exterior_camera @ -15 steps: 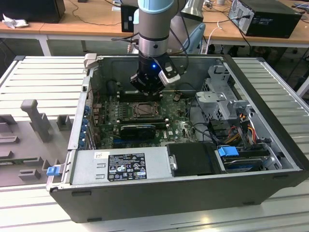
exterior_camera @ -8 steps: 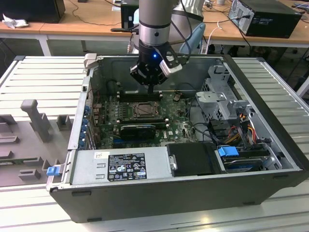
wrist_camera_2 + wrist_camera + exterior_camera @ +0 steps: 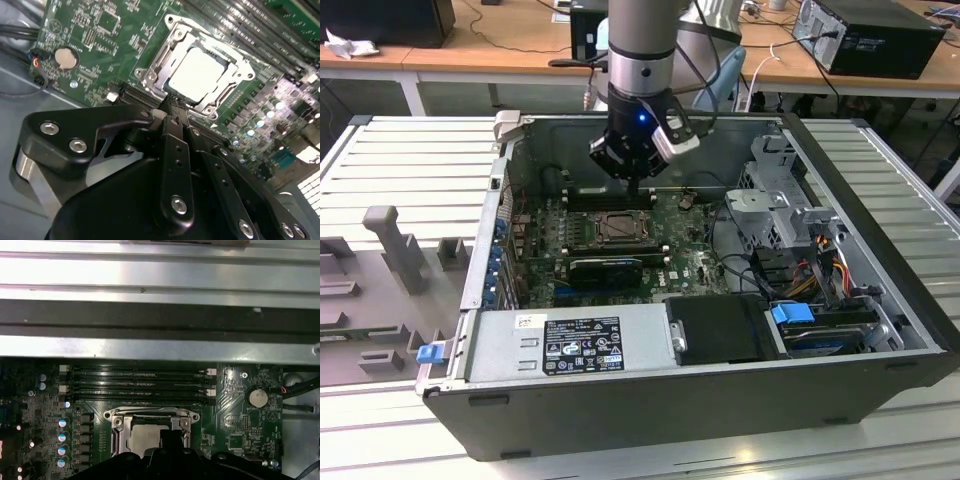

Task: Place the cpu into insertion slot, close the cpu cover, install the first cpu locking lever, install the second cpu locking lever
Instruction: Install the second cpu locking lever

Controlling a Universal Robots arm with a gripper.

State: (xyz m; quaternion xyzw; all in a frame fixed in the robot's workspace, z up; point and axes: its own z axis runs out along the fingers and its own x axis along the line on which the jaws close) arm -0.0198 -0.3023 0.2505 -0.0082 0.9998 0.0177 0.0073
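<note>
Pale silver metal marks the cpu (image 3: 199, 75), which sits flat inside the insertion slot (image 3: 176, 36) on the green motherboard (image 3: 95, 55). In both wrist views the cpu cover (image 3: 150, 415) lies down around the chip, its window framing the bright top. The gripper (image 3: 172, 107) hangs just beside the socket's edge, its 2 black fingers (image 3: 175, 150) pressed together with no gap showing and nothing between them; their tips point at the frame's rim, close to it, though contact cannot be judged. In the exterior view the gripper (image 3: 638, 185) hovers over the far edge of the socket (image 3: 620, 228), inside the open computer case (image 3: 880, 300), with the long black memory slots (image 3: 140, 382) lying just beyond the socket toward the case's far wall. A round coin battery (image 3: 66, 58) sits on the board well apart from the chip. The case rests on a ribbed grey table (image 3: 410, 160).
</note>
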